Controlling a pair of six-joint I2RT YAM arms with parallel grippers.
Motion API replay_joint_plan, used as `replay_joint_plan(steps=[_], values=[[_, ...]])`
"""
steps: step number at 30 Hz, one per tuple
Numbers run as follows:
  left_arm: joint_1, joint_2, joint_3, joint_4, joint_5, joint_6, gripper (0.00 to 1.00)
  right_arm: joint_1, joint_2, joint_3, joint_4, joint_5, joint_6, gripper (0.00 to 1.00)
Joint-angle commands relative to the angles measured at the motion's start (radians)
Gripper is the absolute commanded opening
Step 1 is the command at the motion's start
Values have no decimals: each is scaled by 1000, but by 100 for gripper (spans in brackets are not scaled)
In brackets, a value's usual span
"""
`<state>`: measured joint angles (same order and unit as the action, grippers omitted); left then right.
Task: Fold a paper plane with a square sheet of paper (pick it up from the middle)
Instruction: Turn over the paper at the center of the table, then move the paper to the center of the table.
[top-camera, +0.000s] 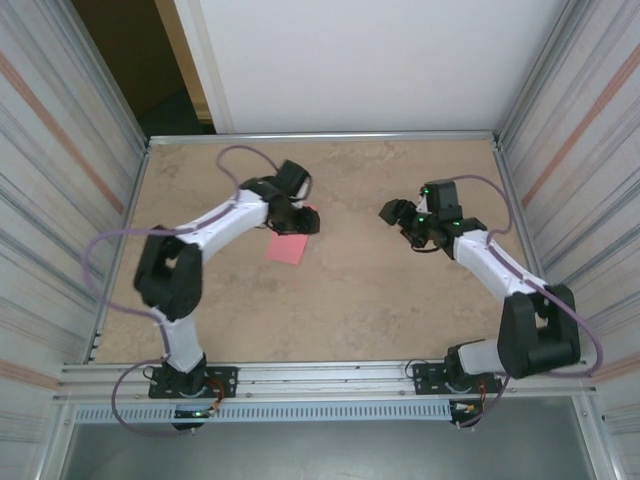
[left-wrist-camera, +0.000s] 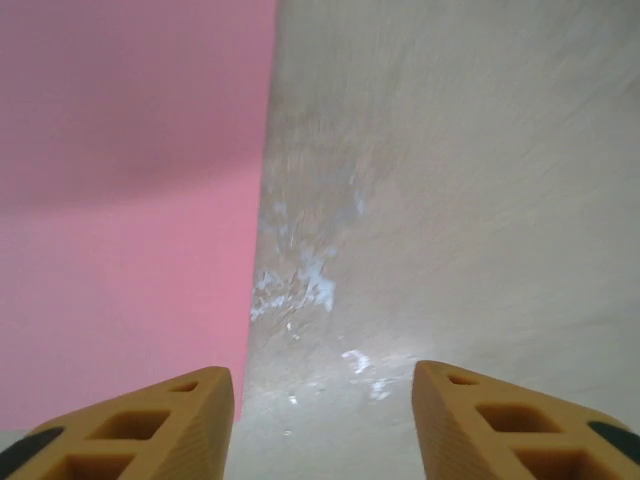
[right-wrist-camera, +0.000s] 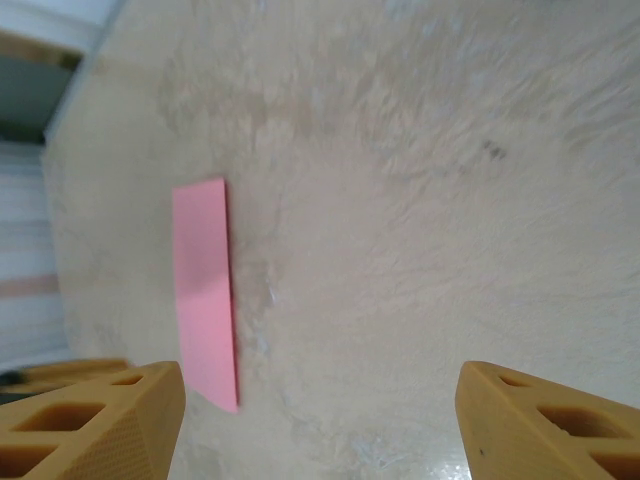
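Note:
The pink sheet of paper (top-camera: 286, 250) lies flat on the table, left of centre, as a plain rectangle with no plane shape to it. My left gripper (top-camera: 304, 222) hovers low over its far right corner, open. In the left wrist view the paper (left-wrist-camera: 120, 200) fills the left side, and its straight right edge runs down to the left finger (left-wrist-camera: 190, 410); bare table lies between the fingers of the gripper (left-wrist-camera: 325, 385). My right gripper (top-camera: 392, 212) hangs open over the table right of centre, well apart from the sheet. Its wrist view shows the paper (right-wrist-camera: 205, 290) as a narrow strip at left.
The beige tabletop (top-camera: 380, 300) is enclosed by striped walls at left (top-camera: 60, 150) and right (top-camera: 580, 130), with a metal rail (top-camera: 330, 372) along the near edge. A white panel (top-camera: 370, 60) stands behind the far edge. Purple cables loop off both arms.

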<state>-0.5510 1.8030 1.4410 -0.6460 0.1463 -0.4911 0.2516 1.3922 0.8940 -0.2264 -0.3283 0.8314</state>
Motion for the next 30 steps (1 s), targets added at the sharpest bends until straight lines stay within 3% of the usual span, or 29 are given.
replay_joint_plan(steps=[1,7,13,16,30], values=[[77,-117,-112,148,140,-106,57,96,94,77,-6,-21,-37,71],[244,-258,-312,200,132,-169,70,301,335,243,37,-48,-13,65],[358,-344,-452,253,151,-200,86,426,537,427,54,-93,11,62],[378,-369,-481,266,152,-196,92,454,615,489,51,-115,21,61],[386,-345,-488,290,188,-214,95,449,766,577,-5,-145,2,59]])
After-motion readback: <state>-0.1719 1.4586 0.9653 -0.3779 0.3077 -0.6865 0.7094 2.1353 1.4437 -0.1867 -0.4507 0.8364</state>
